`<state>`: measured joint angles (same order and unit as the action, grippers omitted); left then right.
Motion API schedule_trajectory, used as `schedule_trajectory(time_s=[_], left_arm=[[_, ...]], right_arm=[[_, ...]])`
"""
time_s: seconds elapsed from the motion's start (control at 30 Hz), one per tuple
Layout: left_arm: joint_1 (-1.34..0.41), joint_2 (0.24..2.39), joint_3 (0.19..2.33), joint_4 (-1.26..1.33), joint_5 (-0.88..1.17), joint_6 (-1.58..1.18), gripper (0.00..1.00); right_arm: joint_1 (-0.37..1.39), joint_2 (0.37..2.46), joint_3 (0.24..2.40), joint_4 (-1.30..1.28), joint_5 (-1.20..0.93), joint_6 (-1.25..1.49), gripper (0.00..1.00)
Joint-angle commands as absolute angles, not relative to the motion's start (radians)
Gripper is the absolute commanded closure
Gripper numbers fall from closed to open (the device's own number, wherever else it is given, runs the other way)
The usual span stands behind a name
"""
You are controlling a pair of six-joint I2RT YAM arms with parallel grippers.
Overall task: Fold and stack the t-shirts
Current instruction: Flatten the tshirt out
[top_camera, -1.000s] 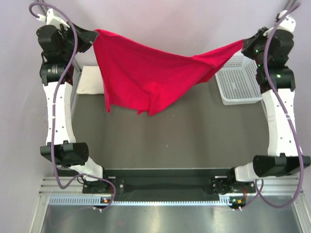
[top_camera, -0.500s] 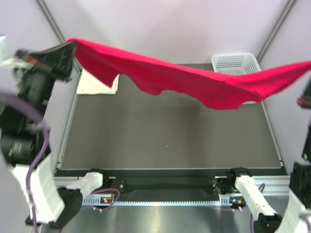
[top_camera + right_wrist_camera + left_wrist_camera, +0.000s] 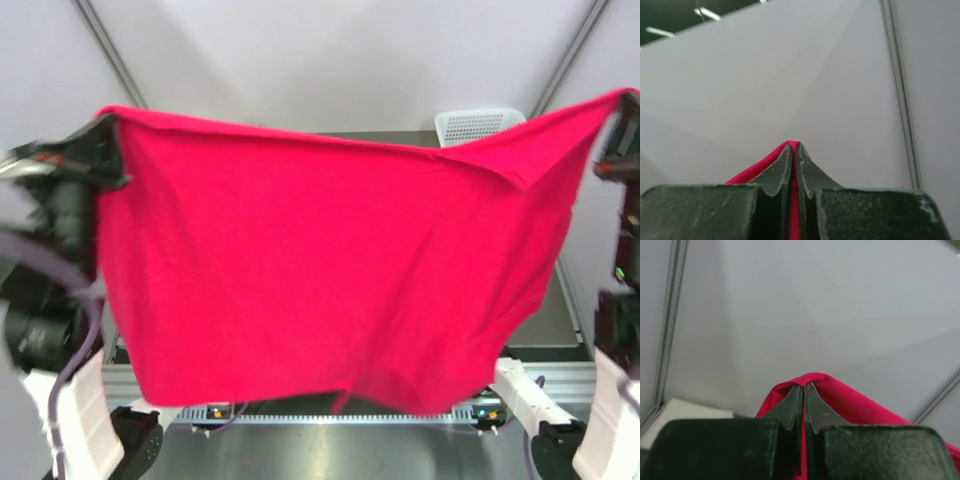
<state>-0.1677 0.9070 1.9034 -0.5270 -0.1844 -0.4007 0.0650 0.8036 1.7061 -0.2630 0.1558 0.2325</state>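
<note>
The red t-shirt (image 3: 310,270) hangs spread like a curtain high above the table, close to the top camera, and hides most of the table. My left gripper (image 3: 108,130) is shut on its upper left corner; red cloth (image 3: 840,400) wraps over the closed fingertips in the left wrist view, gripper (image 3: 804,386). At the far right edge my right gripper (image 3: 622,110) is shut on the upper right corner, with cloth (image 3: 760,167) pinched between its fingers, gripper (image 3: 793,145). The cream-white t-shirt is hidden behind the red one.
A white mesh basket (image 3: 480,124) peeks over the shirt's top edge at the back right. The enclosure's pale walls and corner posts (image 3: 105,45) surround the space. Both arm bases (image 3: 500,385) sit at the near rail below the cloth.
Both arms have lifted the red t-shirt up and toward the camera. It went from a sagging band across the back to a wide hanging sheet that now covers the table.
</note>
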Motion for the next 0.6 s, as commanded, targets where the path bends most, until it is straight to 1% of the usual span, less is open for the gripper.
schedule_trajectory(time_s=[0.0, 0.1, 0.17, 0.2, 0.23, 0.4, 0.5, 0.57], left_arm=[[-0.170, 1.023, 1.764, -0.541, -0.290, -0.364, 1.00], [-0.170, 1.069, 1.631, -0.520, -0.330, -0.325, 1.00], [-0.164, 1.109, 1.542, -0.483, -0.356, -0.307, 1.00], [-0.164, 1.120, 1.504, -0.483, -0.356, -0.299, 1.00], [-0.161, 1.129, 1.462, -0.427, -0.351, -0.290, 1.00], [-0.111, 1.242, 1.238, -0.270, -0.255, -0.288, 1.00], [-0.080, 1.334, 1.162, -0.152, -0.230, -0.291, 1.00], [-0.040, 1.414, 1.158, -0.106, -0.201, -0.308, 1.00]], right_arm=[[0.075, 0.931, 1.632, -0.215, 0.123, 0.273, 1.00], [0.075, 1.012, 1.546, -0.173, 0.066, 0.317, 1.00], [0.075, 1.083, 1.452, -0.138, 0.045, 0.346, 1.00], [0.075, 1.083, 1.451, -0.127, 0.041, 0.350, 1.00], [0.075, 1.113, 1.403, -0.112, 0.035, 0.353, 1.00], [0.075, 1.225, 1.278, -0.008, 0.023, 0.368, 1.00], [0.077, 1.314, 1.244, 0.046, 0.009, 0.373, 1.00], [0.078, 1.368, 1.243, 0.055, 0.006, 0.373, 1.00]])
